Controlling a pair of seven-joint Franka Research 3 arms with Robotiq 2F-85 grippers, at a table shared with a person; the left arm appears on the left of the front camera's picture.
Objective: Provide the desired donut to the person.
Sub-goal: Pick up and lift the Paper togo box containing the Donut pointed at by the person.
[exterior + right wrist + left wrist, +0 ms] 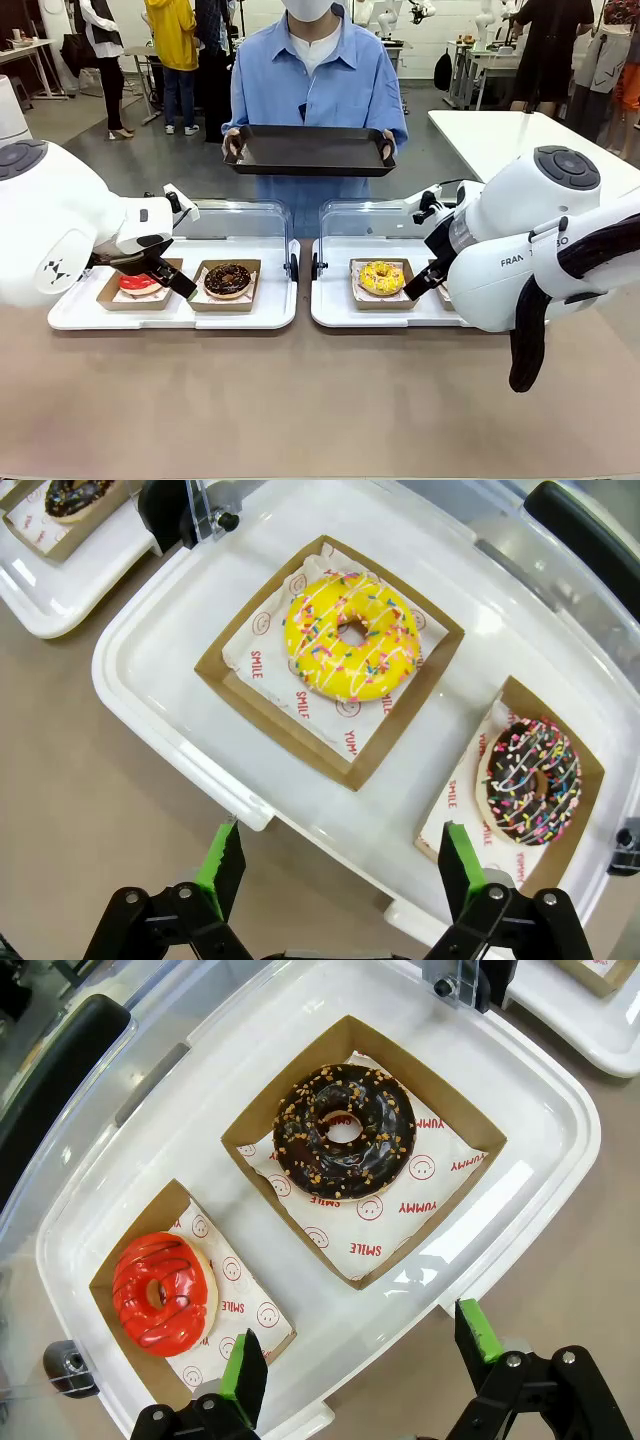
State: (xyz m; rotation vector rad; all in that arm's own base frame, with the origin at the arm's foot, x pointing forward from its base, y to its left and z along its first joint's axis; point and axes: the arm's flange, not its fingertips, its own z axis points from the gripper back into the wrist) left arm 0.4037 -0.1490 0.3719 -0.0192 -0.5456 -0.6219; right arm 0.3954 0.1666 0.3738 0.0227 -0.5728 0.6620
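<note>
Front view: the person [315, 80] holds an empty black tray [310, 150] at 12 o'clock, long axis 9 to 3. Nothing is delivered yet; picking and handover remain. Released, the left claw [360, 1345] hangs with the red donut [158, 1292] at 8 and the nut-chocolate donut [344, 1130] at 12. The right claw [340, 850], also released, has the yellow donut [351, 635] at 12. The donuts lie flat, round, with no long axis.

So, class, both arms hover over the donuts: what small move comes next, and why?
Probably wait with jaws open: the person just holds the black tray, pointing at none of the red donut, chocolate nut donut, yellow donut or sprinkled chocolate donut, so the wanted one isn't yet shown.
</note>
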